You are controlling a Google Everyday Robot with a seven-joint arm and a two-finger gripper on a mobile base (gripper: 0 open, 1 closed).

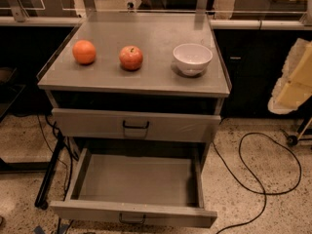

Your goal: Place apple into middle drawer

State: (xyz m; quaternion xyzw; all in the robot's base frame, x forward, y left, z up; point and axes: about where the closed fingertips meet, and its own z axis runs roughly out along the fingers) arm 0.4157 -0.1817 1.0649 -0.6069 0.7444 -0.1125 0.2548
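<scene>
The red apple [131, 57] with yellowish patches sits on the grey cabinet top [146, 79], between an orange fruit and a white bowl. The middle drawer [136, 180], the lower of the two, is pulled out and open, with nothing in it; its black handle [132, 220] faces front. My gripper [294, 79] shows as a white and pale yellow shape at the right edge of the view, off to the right of the cabinet and far from the apple. It holds nothing that I can see.
A plain orange fruit [84, 51] lies left of the apple and a white bowl [192, 58] lies to its right. The upper drawer [135, 126] is shut. A black cable [265, 179] loops on the speckled floor to the right.
</scene>
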